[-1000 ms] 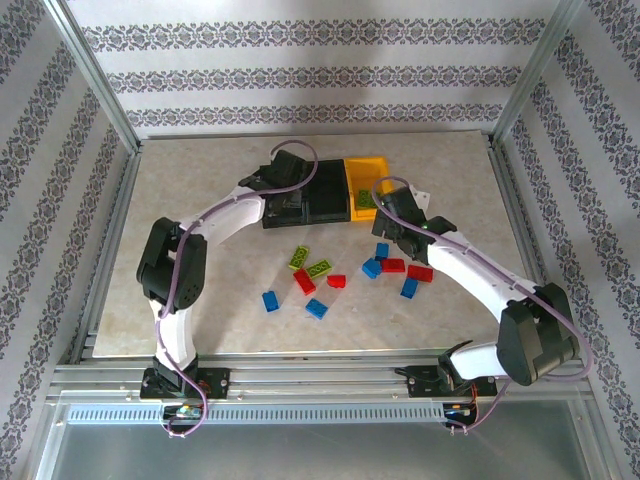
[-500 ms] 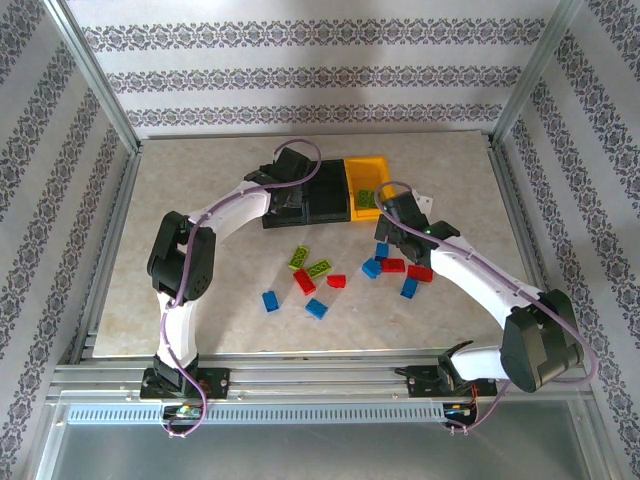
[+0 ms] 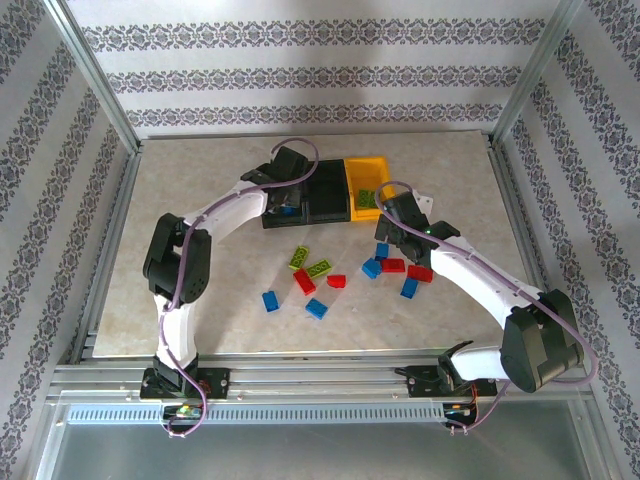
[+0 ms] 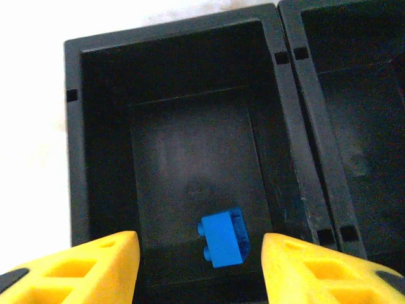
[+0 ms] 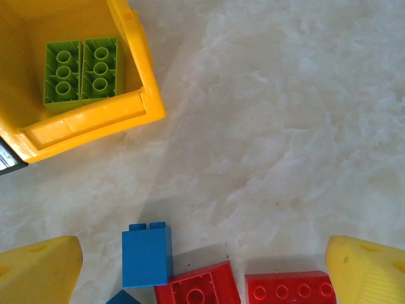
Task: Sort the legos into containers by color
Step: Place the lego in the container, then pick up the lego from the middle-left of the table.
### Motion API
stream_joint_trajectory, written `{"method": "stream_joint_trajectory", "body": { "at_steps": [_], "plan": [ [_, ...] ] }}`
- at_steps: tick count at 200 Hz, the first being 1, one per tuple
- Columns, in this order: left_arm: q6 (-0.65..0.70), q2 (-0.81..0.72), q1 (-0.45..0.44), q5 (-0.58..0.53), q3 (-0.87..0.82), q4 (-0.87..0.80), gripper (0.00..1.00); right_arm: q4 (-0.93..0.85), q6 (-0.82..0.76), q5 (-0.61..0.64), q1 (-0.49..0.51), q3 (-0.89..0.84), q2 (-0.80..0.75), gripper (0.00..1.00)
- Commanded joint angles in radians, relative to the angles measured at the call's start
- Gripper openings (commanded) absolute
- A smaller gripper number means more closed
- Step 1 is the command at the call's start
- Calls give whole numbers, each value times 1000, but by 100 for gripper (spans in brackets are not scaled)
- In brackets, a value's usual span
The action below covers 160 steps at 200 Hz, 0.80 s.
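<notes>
My left gripper (image 4: 196, 269) hangs open over the left black container (image 4: 73, 164). A blue lego (image 4: 223, 237) lies on that bin's floor between the yellow fingers, clear of both. From above, the left gripper (image 3: 288, 200) is over the row of containers, beside the middle black bin (image 3: 328, 198) and the yellow bin (image 3: 352, 180). Two lime green legos (image 5: 81, 69) lie in the yellow bin (image 5: 95, 117). My right gripper (image 5: 202, 272) stands wide open and empty above a blue lego (image 5: 147, 253) and two red legos (image 5: 196, 288) on the table.
Loose bricks lie scattered mid-table: green (image 3: 299, 257), red (image 3: 304, 281) and blue (image 3: 270, 300) to the left, with blue (image 3: 409, 288) and red (image 3: 420, 272) under the right arm. Metal frame posts (image 3: 95, 80) stand at the table's corners.
My left gripper has opened and the blue lego now lies loose in the left black bin. The right gripper has stayed beside the yellow bin above the loose bricks.
</notes>
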Motion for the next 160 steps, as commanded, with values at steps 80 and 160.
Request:
{"method": "stream_joint_trajectory", "body": {
  "at_steps": [80, 160],
  "plan": [
    [-142, -498, -32, 180, -530, -39, 63, -28, 39, 18, -9, 2, 9, 98],
    [-306, -763, -141, 259, -793, -98, 75, -25, 64, 14, -12, -12, -1, 98]
  ]
}}
